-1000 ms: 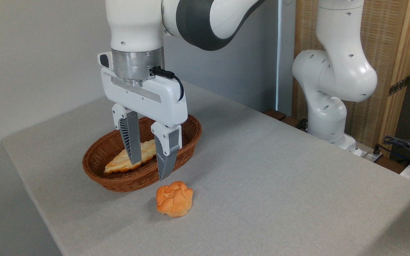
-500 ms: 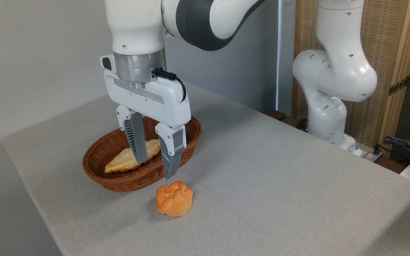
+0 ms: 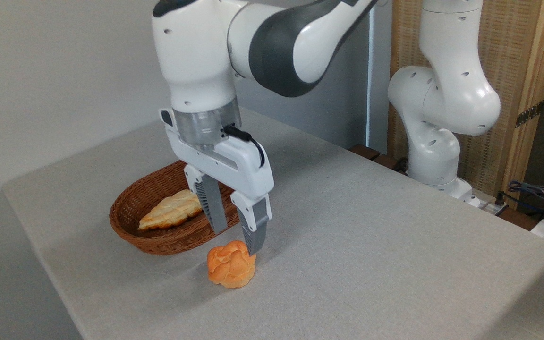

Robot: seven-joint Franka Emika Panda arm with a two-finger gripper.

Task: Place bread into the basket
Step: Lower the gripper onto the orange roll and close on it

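Observation:
The bread [image 3: 231, 264], a small orange-golden knotted bun, lies on the grey table just in front of the basket [image 3: 145, 236]. That oval reddish-brown wicker basket sits behind and to the bun's left. My gripper [image 3: 236, 242] hangs open just above and behind the bun's top. Its right fingertip [image 3: 253, 245] overlaps the bun's upper right edge, and the left finger stands in front of the basket rim. I cannot tell whether a finger touches the bun. Nothing is held between the fingers.
A longer pale-yellow braided loaf [image 3: 170, 216] lies inside the basket. A second white robot arm stands at the table's far right edge, with cables [image 3: 539, 196] beyond it. The table's left and back edges lie near the basket.
The gripper has travelled right and forward from over the basket and come down, ending just above the bun. The bun and basket have not moved.

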